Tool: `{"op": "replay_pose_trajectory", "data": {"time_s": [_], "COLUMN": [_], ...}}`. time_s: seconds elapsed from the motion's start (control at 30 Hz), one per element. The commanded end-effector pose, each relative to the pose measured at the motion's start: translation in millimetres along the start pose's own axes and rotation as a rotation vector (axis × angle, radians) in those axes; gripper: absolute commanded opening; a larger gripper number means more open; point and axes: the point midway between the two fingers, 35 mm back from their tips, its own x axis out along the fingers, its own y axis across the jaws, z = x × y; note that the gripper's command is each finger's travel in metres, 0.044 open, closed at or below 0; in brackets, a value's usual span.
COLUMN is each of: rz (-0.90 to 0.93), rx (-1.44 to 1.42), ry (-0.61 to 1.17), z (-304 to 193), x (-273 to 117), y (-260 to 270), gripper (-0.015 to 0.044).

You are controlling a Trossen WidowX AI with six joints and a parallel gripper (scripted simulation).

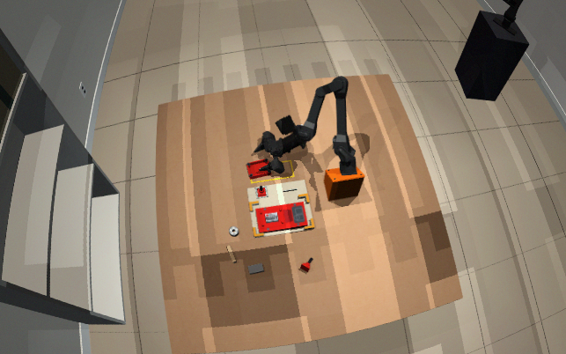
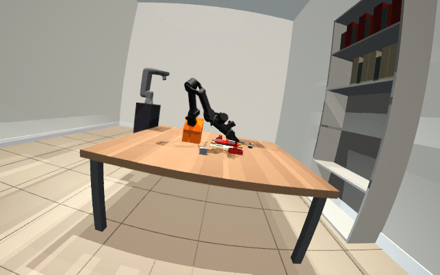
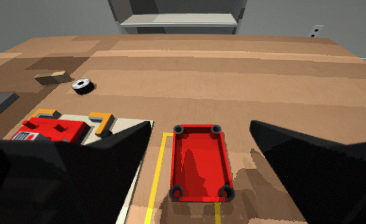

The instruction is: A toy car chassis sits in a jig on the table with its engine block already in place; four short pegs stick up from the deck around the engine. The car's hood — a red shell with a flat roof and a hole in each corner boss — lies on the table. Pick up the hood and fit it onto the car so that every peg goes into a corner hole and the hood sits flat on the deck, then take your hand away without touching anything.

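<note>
The hood [image 1: 257,169] [image 2: 235,151] [image 3: 201,160], a red shell with dark-ringed corner bosses, lies on the table partly inside a yellow outline [image 1: 272,180] [image 3: 159,175]. Its walled, hollow-looking side shows from above. My gripper [image 1: 258,161] [image 3: 200,125] is open and empty. In the wrist view its fingers stand either side of the hood, apart from it; their exact height is unclear. The red chassis [image 1: 285,223] [image 3: 74,131] sits in the jig [image 1: 272,199] between orange corner brackets. The silvery engine block [image 1: 271,217] is on its deck, with short pegs around it.
A red part with a black knob [image 1: 261,192] stands on the jig board between hood and chassis. Beyond are a round ring [image 1: 233,231] [image 3: 82,86], a wooden piece [image 1: 231,254], a grey block [image 1: 255,269] and a red-and-black piece [image 1: 306,265]. My orange base [image 1: 343,187] [image 2: 192,135] stands beside the jig.
</note>
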Motion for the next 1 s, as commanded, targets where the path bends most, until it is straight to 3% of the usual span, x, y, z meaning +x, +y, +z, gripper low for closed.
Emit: {"op": "replay_pose_trajectory", "data": {"time_s": [0.0, 0.97], "rz": [0.003, -0.003], "rx": [-0.007, -0.009], "ry": [0.002, -0.002], "z": [-4, -26], "x": [2, 17], "y": [0, -3], "gripper": [0.044, 0.044]}}
